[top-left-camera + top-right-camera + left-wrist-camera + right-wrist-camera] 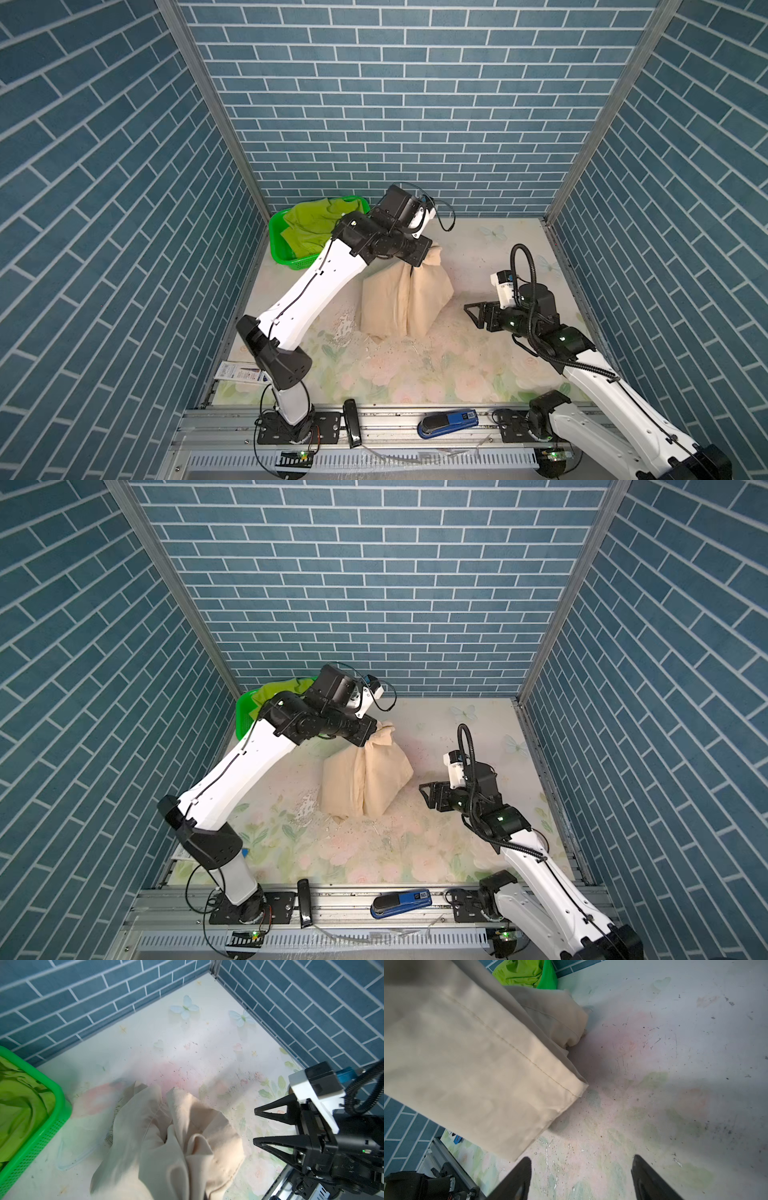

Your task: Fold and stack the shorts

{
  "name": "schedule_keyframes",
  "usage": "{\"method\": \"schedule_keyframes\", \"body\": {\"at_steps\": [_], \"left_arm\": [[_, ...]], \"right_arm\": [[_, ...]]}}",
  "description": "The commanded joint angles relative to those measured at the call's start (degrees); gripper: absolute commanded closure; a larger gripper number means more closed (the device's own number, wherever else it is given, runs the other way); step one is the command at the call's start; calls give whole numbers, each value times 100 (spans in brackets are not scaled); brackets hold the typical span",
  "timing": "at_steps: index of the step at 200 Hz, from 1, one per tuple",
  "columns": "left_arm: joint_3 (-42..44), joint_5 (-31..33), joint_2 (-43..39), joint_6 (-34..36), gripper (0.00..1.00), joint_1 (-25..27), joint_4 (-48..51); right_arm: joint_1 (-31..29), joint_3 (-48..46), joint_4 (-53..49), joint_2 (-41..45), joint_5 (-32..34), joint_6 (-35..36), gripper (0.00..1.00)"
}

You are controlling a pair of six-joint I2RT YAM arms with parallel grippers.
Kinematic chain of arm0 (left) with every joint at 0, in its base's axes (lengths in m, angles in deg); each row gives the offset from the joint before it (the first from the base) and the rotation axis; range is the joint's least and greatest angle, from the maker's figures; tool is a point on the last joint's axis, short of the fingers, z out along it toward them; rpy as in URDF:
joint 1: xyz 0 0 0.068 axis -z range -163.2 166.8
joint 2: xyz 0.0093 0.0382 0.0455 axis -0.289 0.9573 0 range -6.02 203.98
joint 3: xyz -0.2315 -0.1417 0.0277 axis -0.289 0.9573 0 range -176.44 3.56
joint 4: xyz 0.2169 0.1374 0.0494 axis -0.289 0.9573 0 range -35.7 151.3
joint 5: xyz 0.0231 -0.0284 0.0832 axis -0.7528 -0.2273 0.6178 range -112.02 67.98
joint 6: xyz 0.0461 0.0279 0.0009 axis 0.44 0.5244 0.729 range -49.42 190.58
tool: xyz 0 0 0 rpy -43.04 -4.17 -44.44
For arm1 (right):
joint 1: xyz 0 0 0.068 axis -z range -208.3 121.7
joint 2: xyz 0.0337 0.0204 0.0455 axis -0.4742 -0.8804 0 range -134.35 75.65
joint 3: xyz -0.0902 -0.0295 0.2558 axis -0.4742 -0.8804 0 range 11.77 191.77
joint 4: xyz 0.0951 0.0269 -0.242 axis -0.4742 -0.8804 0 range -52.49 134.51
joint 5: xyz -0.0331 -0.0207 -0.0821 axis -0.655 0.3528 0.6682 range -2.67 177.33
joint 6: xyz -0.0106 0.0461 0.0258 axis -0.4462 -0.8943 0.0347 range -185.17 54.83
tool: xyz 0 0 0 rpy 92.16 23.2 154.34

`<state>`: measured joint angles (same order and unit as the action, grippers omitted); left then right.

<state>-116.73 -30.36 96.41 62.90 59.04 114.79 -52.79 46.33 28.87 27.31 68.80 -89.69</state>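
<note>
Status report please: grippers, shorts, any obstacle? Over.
Left gripper shut on beige shorts, hanging bunched. Right gripper open, empty, beside them. Green shorts in basket. Nothing in the way.
</note>
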Motion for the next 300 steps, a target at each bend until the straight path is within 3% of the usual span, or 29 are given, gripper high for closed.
{"method": "schedule_keyframes", "body": {"at_steps": [1, 14, 24, 32, 37, 40, 55, 76, 99, 120, 131, 156, 173, 187, 219, 246, 253, 262, 270, 281, 300], "left_arm": [[-196, -185, 538, -180, 93, -14, 2], [-299, -346, 710, -188, 87, -5, -64], [-319, -453, 812, -269, 68, 40, -237], [-317, -624, 891, -311, 38, 80, -380], [-344, -752, 941, -313, 5, 106, -437], [-360, -793, 971, -306, 1, 121, -441], [-648, -592, 1091, -291, 0, 172, -144], [-926, 367, 1007, -411, 0, 96, 661], [-285, 1013, 419, -619, 0, -144, 1043], [1380, 934, -404, -673, 0, -179, 240], [2320, 564, -725, -766, 0, -138, -393], [3849, 217, -963, -1049, 0, 272, -1610], [4105, 658, -684, -1016, 0, 676, -1723], [4148, 1016, -333, -1273, 0, 628, -1466], [4375, 172, -149, -1100, 0, 678, -2249], [4160, 253, 333, -1196, 0, 908, -2271], [4052, 263, 515, -1207, 7, 901, -2190], [3912, 75, 737, -1138, 23, 883, -2153], [3737, -51, 887, -1114, 49, 891, -2099], [3460, -292, 1012, -1147, 100, 913, -2084], [2781, -712, 1121, -1141, 100, 1107, -2050]], "right_arm": [[-29, 116, 26, 40, -154, 188, 24], [-34, 95, 21, 40, -160, 175, 24], [-36, 68, 83, -10, -186, 168, 23], [-37, 31, 194, -85, -249, 145, 23], [-35, -1, 306, -145, -288, 120, 24], [-38, -17, 378, -178, -306, 95, 23], [-42, -77, 710, -398, -398, -12, 24], [-74, -31, 955, -708, -376, -41, 24], [-108, 147, 1088, -1209, -247, 60, 24], [-110, 371, 1128, -1881, 170, -22, 24], [-111, 606, 871, -2337, 548, -13, 24], [-114, 1051, 247, -2968, 1099, 201, 28], [-109, 901, 434, -2826, 1112, 140, 27], [-116, 859, 466, -2739, 1054, 70, 27], [-133, 903, 190, -2458, 753, 240, 28], [-110, 806, -305, -1713, 1103, 397, 26], [-102, 813, -446, -1557, 1090, 488, 25], [-106, 876, -697, -1406, 1130, 550, 24], [-102, 946, -900, -1296, 1210, 546, 24], [-100, 1005, -1105, -1151, 1290, 527, 25], [-58, 1098, -1374, -906, 1437, 571, 24]]}}
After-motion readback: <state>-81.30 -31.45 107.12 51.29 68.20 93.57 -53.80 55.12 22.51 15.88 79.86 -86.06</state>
